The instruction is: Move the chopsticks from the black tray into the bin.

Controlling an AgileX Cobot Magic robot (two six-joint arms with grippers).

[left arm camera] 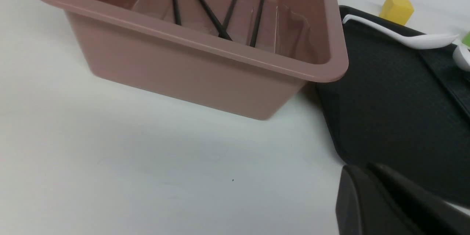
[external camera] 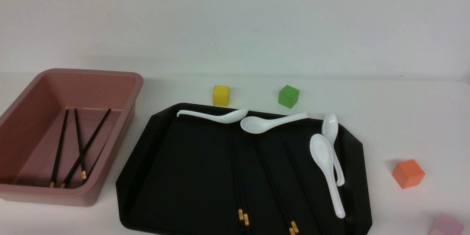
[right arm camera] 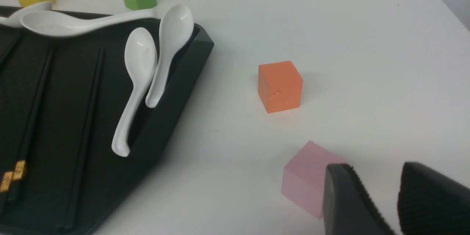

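Front view. A white table (external camera: 404, 117) is seen against a plain white wall (external camera: 235, 14). The bin (external camera: 136, 91) is placed at the left, with four chopsticks in the bin (external camera: 79, 143) lying on its floor, gold bands toward the near wall. The black tray (external camera: 154, 176) is set just beside it, its near edge cut by the frame. Chopsticks on the tray (external camera: 273, 187) are laid lengthwise across its middle and right part. Four white spoons (external camera: 325, 161) are ranged along the tray's far and right rims. A yellow cube (external camera: 220, 95) and a green cube (external camera: 288, 96) are stood beyond the far rim; an orange cube (external camera: 408, 173) and a pink cube (external camera: 446, 226) are stood on bare table to the right. No gripper is shown.

Left wrist view. The left gripper (left arm camera: 371, 172) is held over bare table near the tray's corner; its fingers are seen pressed together, holding nothing. The bin's outer wall and thick rim are shown close by.

Right wrist view. The right gripper (right arm camera: 374, 176) is held just beside the pink cube, its ribbed fingers (right arm camera: 345, 198) spread with a gap between them and nothing held. Open white table is shown around the orange cube.
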